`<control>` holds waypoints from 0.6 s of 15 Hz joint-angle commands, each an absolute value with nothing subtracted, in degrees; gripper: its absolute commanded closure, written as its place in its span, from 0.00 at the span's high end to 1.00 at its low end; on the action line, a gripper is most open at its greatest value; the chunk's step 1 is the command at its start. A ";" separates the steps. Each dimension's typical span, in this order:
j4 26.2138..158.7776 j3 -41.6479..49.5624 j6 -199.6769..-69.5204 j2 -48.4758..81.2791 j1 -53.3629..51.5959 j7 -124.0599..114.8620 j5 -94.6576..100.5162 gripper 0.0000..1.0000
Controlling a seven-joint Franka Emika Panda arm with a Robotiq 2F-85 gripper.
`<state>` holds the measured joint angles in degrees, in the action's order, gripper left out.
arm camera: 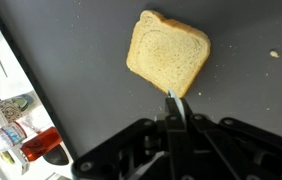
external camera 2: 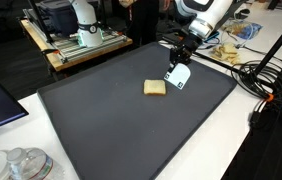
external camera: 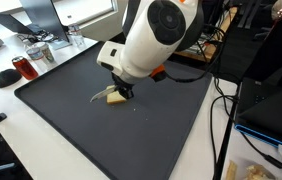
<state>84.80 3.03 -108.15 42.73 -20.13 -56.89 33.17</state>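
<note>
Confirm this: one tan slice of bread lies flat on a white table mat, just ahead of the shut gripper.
Not quite. The table mat is black, not white, as the wrist view shows plainly. The rest holds: one tan slice of bread lies flat on it, just ahead of the shut gripper.

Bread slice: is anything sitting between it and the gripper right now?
Yes, the blade of the tool the gripper holds. In the wrist view the blade has its tip right at the near edge of the bread slice, which lies flat on the dark mat. A lone crumb lies well off to the side.
</note>
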 commanded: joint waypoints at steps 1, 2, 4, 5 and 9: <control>85.31 4.27 -110.45 42.19 -21.10 -57.32 35.90 0.01; 85.75 4.39 -111.03 42.03 -21.14 -57.47 36.53 0.01; 87.63 3.25 -113.63 40.92 -19.71 -55.60 35.78 0.01; 88.98 2.89 -115.33 40.01 -19.06 -54.77 35.07 0.01; 96.23 1.82 -123.53 34.61 -15.87 -50.19 31.92 0.01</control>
<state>88.11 3.14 -117.84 41.14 -18.73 -53.84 34.35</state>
